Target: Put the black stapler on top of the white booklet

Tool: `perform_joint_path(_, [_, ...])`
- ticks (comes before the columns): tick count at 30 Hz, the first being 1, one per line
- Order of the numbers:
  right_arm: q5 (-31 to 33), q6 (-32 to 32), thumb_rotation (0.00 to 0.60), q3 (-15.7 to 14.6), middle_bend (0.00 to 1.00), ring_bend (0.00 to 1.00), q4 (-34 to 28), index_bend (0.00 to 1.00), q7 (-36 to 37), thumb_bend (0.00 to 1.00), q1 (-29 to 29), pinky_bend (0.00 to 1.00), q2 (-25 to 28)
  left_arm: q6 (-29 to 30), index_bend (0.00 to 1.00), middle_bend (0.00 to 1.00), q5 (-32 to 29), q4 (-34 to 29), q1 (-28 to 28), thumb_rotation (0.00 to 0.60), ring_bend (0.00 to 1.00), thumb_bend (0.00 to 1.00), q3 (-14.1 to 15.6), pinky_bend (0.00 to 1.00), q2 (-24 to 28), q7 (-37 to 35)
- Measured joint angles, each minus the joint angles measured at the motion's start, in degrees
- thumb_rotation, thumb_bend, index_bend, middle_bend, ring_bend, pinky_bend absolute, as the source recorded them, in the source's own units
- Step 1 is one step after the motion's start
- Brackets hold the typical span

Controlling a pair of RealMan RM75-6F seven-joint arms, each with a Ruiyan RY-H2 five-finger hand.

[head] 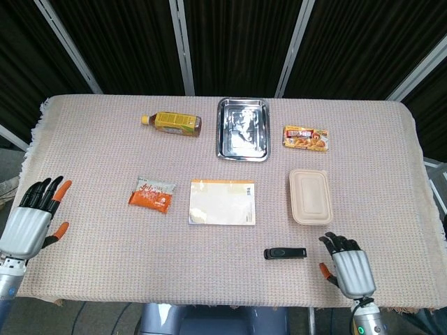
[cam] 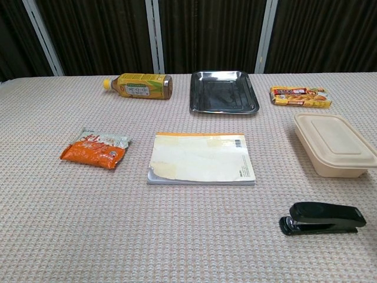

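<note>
From my remote station, I see the black stapler [head: 285, 252] lying flat on the cloth-covered table [head: 105, 272] near the front edge, right of centre, its length running parallel to that edge. The white booklet [head: 222, 202] lies apart from it toward the middle of the table, cover up, with an orange strip along its far side; nothing rests on it.

My right hand [head: 351, 269] hovers at the front edge just right of the stapler, back of the hand up, fingers spread and pointing toward the table's far edge, holding nothing and not touching the stapler. My left hand [head: 31, 222] sits at the table's left edge near the front left corner, fingers likewise apart and empty. Neither hand shows in the chest view.

A beige lidded food box [head: 310, 196] stands right of the booklet, just behind the stapler. An orange snack packet [head: 151, 195] lies left of the booklet. Along the far side sit a yellow-labelled bottle [head: 172, 123] on its side, a metal tray [head: 243, 129] at the centre and a flat yellow-and-red food carton [head: 305, 137] toward the far right corner.
</note>
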Motion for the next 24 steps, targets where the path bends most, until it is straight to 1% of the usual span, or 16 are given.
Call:
perform_joint_path(5, [0.9,-4.0,0.6,0.2,0.28,0.33,3.6,0.3,-0.3,0.26,1.9,0.43,-4.6,-2.8,0.0,0.0,-1.3,0.2,-1.0,0.6,0.0,0.31,0.4,0.1,-0.2,1.0])
perform_joint_path(9, [2.8,-7.4,0.6,0.4,0.28,0.33,6.1,0.3,0.0,0.26,3.4,0.43,-7.2,-2.3,0.0,0.0,-1.7,0.0,-0.9,0.6,0.0,0.31,0.5,0.1,-0.2,1.2])
perform_joint_path(14, [4.2,-9.3,0.6,0.9,0.29,0.35,7.9,0.33,0.4,0.27,4.9,0.44,-9.0,-1.8,0.0,0.0,-2.1,0.3,-0.8,0.6,0.0,0.31,0.5,0.1,0.0,0.3])
perform_joint_path(17, [4.7,-10.0,0.6,1.1,0.36,0.42,8.1,0.4,0.3,0.3,5.5,0.51,-9.3,-2.0,0.0,0.0,-2.4,0.5,-0.9,0.6,0.0,0.31,0.5,0.1,0.1,-0.1])
perform_joint_path(19, [5.0,-10.4,0.6,1.4,0.42,0.47,8.1,0.49,0.3,0.32,6.0,0.56,-9.6,-1.9,0.0,0.0,-2.6,0.6,-0.9,0.6,0.0,0.31,0.5,0.1,0.2,-0.5])
perform_joint_path(22, [5.0,-10.4,0.6,1.6,0.47,0.53,8.1,0.63,-0.3,0.33,6.5,0.64,-10.0,-1.8,0.0,0.0,-2.8,0.8,-0.9,0.6,0.0,0.31,0.5,0.1,0.3,-0.9])
perform_joint_path(24, [4.9,-10.3,0.6,1.7,0.5,0.56,8.3,0.66,-1.1,0.34,6.7,0.68,-10.3,-1.9,0.0,0.0,-2.8,0.8,-1.0,0.6,0.0,0.31,0.6,0.1,0.3,-1.0])
